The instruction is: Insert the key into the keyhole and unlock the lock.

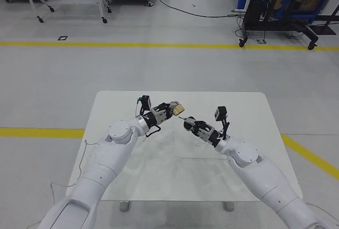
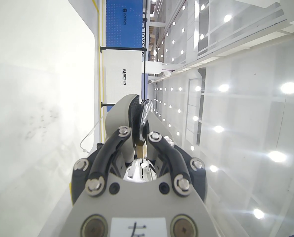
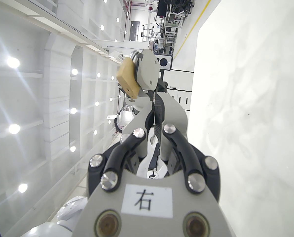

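My left gripper [image 1: 168,109] is held above the middle of the white table [image 1: 244,109], shut on a brass padlock [image 1: 178,108]. In the right wrist view the padlock [image 3: 128,80] juts sideways from the left gripper [image 3: 147,72], its steel shackle clamped between the fingers and its bottom face turned toward my right gripper [image 3: 155,99]. The right gripper [image 1: 190,123] is shut on a small key [image 1: 184,119] whose tip points at the padlock, a short gap away. In the left wrist view the left gripper [image 2: 139,104] shows a sliver of brass padlock [image 2: 140,150] between its fingers.
Both arms meet over the table's rear middle. Beyond the table lies open floor with yellow lines [image 1: 158,44], and a black equipment stand [image 1: 278,23] is far back on the right.
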